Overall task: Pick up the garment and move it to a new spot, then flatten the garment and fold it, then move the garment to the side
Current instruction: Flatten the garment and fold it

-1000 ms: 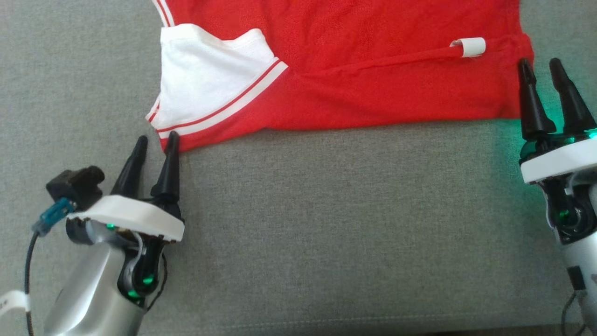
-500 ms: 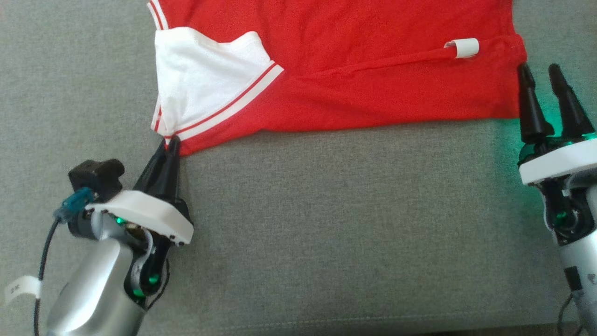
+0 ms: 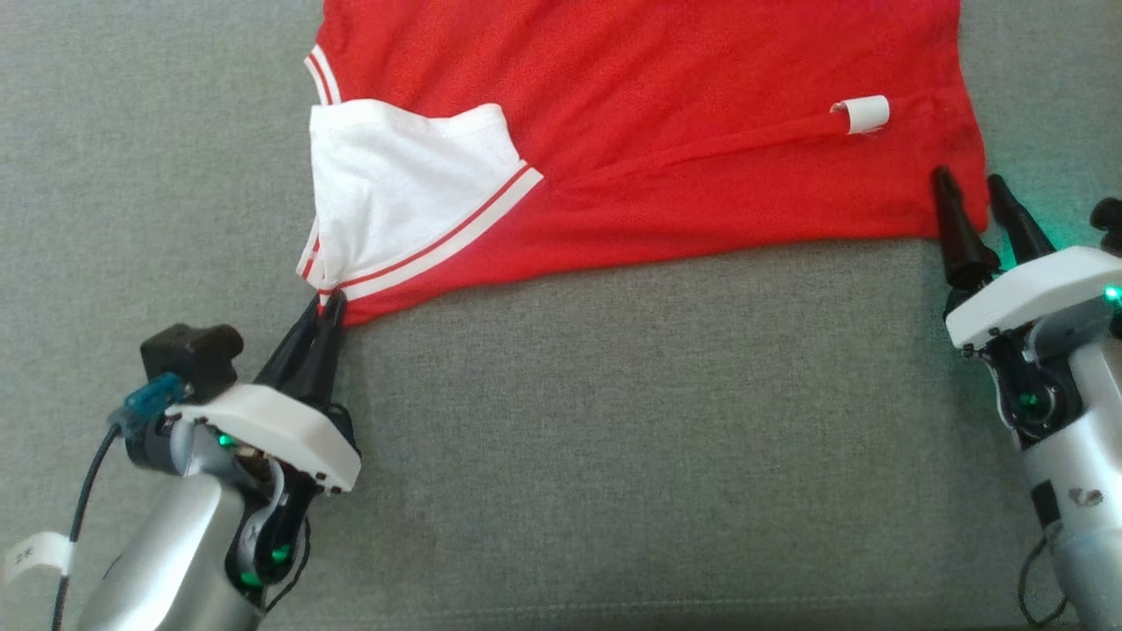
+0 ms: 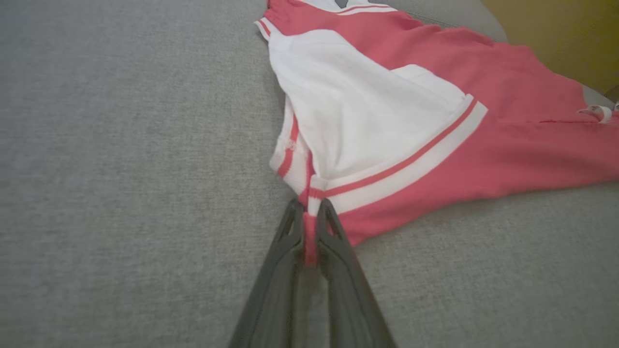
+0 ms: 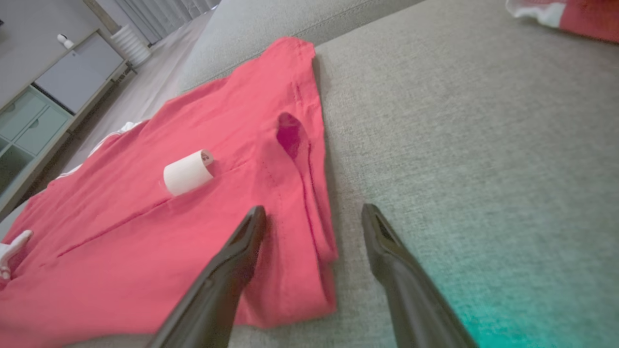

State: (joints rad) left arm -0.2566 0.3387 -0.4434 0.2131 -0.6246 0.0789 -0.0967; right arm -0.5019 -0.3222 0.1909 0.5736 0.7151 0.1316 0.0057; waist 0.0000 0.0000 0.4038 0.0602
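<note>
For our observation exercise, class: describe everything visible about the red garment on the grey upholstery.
The garment is a red knit shirt with a white sleeve edged in red-and-white stripes and a curled white tag. It lies mostly flat, creased, on grey upholstery. The left gripper is shut on its sleeve-side corner; the right gripper stands open astride the opposite corner.

A white tag [image 3: 33,556] is wrapped around the black cable [image 3: 81,499] at the lower left of the head view. It carries short dark characters that appear to read "2K", but the marking is small and the reading is uncertain. The rolled white label [image 5: 186,172] sewn on the red garment [image 5: 145,232] bears a small red and dark mark near its edge, too small to read.
</note>
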